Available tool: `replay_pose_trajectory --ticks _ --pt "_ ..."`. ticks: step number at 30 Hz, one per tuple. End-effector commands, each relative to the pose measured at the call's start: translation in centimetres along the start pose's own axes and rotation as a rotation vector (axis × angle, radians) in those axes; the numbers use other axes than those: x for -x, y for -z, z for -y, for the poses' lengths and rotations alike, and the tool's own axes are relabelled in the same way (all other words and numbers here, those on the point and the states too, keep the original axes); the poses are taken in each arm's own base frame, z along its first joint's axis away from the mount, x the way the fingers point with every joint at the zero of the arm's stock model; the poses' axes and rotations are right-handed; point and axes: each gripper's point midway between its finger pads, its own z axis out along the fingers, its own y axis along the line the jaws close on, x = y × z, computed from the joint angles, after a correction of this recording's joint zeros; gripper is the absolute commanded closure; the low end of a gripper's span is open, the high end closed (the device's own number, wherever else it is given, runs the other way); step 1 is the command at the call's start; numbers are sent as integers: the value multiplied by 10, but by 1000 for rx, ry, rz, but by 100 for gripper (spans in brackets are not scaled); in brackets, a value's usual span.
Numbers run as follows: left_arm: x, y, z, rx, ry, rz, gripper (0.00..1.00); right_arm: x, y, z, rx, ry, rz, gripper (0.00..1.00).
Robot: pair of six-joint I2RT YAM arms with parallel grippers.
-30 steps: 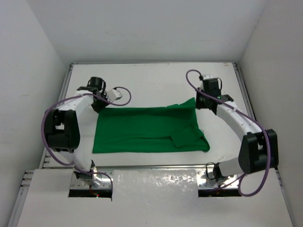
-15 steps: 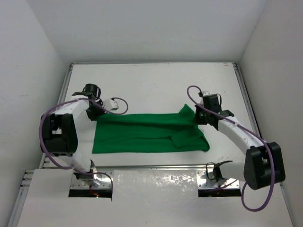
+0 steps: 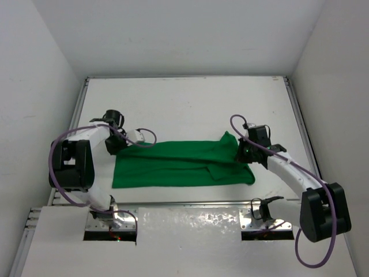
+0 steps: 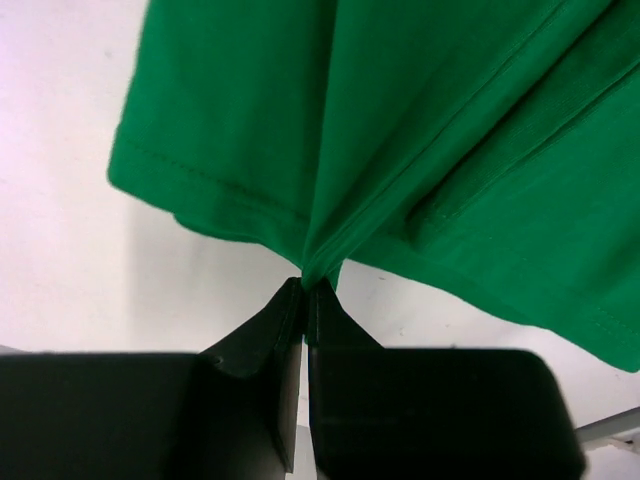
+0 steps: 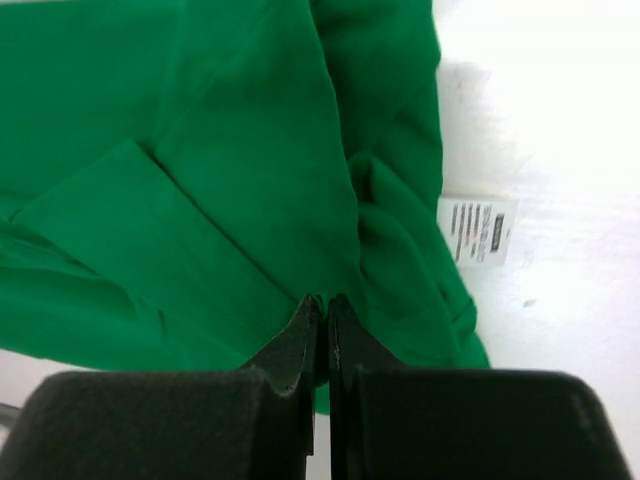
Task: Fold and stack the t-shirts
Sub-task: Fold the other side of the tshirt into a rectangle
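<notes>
The bright green t-shirt (image 3: 179,164) lies as a long strip across the near half of the white table (image 3: 184,104). My left gripper (image 3: 124,147) is shut on the shirt's far left edge. In the left wrist view its jaws (image 4: 308,285) pinch a bunched fold, and the t-shirt (image 4: 400,130) fans out taut from them. My right gripper (image 3: 239,151) is shut on the far right edge, which it holds lifted over the lower layers. In the right wrist view the jaws (image 5: 326,300) are closed on the t-shirt (image 5: 200,150), beside a white care label (image 5: 478,230).
White walls close in the table at the left, right and back. Metal rails (image 3: 297,115) run along its side edges. A pale panel (image 3: 190,222) covers the near edge between the two arm bases.
Both grippers have moved toward the near edge, carrying the shirt's far edge with them. The green strip has become narrower from far to near.
</notes>
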Motion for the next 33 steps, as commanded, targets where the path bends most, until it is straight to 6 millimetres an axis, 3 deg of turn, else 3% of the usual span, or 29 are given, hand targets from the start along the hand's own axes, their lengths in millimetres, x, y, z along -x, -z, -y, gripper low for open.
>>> replay_pose_trajectory --ticks 1,7,8,10,11,14,15,17,18,19,20,23,24,26,27,29,30,33 --pt "1 7 -8 53 -12 3 98 -15 -3 -8 41 -35 -36 100" --pt "0 14 -19 85 11 -17 68 -12 -5 -13 68 -37 -19 98" --pt "1 17 -18 75 14 -16 59 -14 -5 -18 97 -27 -32 86" --pt "10 30 -29 91 17 11 54 -20 -4 -25 144 -11 -64 73" --pt "15 34 -30 86 22 37 47 -24 -1 -28 165 7 -87 62" --pt "29 59 -42 106 38 92 37 -28 14 -40 255 98 -97 56" --pt "44 75 -54 135 42 155 36 -26 20 -44 286 128 -87 55" --pt "62 93 -60 137 94 231 31 -14 34 -46 290 181 -37 56" --pt "95 114 -66 152 65 327 31 -2 36 -41 244 188 2 59" --pt "109 124 -64 145 94 366 31 3 38 -35 210 158 15 65" --pt "138 134 -57 132 75 411 33 14 36 -29 193 90 32 77" --pt "184 140 -34 80 35 460 37 14 29 -32 241 5 -6 84" --pt "212 139 -7 12 -2 490 41 13 27 -31 242 -6 -20 83" --pt "241 129 20 -72 -41 504 47 6 21 -27 220 -21 -40 76" --pt "265 130 48 -140 -67 539 51 -1 18 -22 204 -28 -49 72" --pt "295 120 70 -215 -83 589 56 -1 16 -21 200 -32 -30 65" --pt "313 122 98 -315 -80 629 58 -5 15 -20 198 -43 -39 64" --pt "349 106 133 -456 -31 681 58 -14 14 -20 196 -78 -73 61"
